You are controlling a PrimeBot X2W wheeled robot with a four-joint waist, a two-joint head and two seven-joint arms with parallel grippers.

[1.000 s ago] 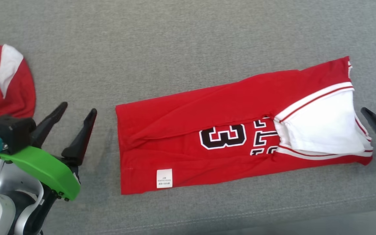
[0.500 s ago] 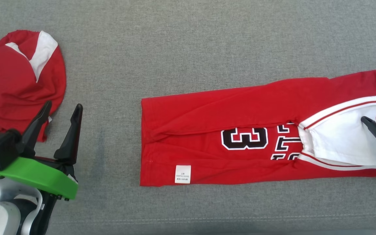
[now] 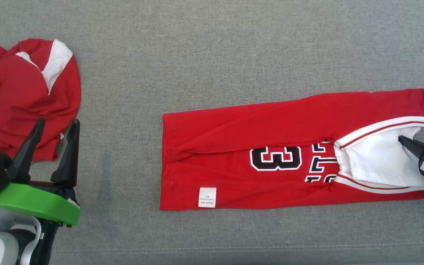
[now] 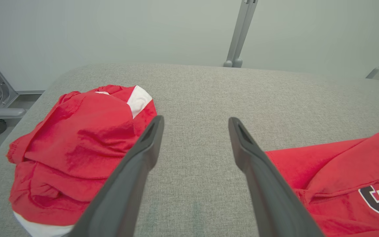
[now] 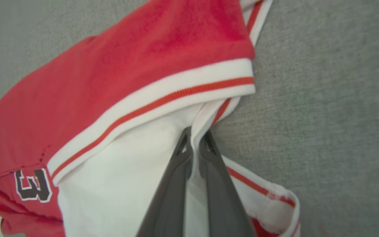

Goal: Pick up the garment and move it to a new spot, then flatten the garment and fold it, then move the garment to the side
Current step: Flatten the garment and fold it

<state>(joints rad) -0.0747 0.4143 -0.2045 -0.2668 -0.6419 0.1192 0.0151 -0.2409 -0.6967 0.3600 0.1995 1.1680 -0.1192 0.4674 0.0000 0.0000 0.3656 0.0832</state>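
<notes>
Right gripper (image 3: pixel 403 141) has its two dark fingers (image 5: pixel 178 164) pressed together on a pinch of white cloth at the striped end of the red jersey (image 3: pixel 271 121). This is a soft knit basketball top with ribbed white-and-red trim and a black number 3, and it lies as a long folded strip on the grey woven fabric surface (image 3: pixel 212 48). Left gripper (image 3: pixel 58 123) hangs wide open and holds nothing, raised above the surface at the right edge of a crumpled red-and-white garment (image 3: pixel 20 106).

The jersey looks light and limp, so it will probably sag from any single hold and drag its free end. Its stacked layers may also slide apart, because the pinch seems to take only the white layer. The ribbed trim should give a firmer hold than the thin white panel, and a second hold at the hem corners near the label would likely keep the fold together.

Broad bare grey surface lies beyond the strip and between the two garments. The crumpled pile sits near the surface's rounded left edge, and a seam runs along the near side
</notes>
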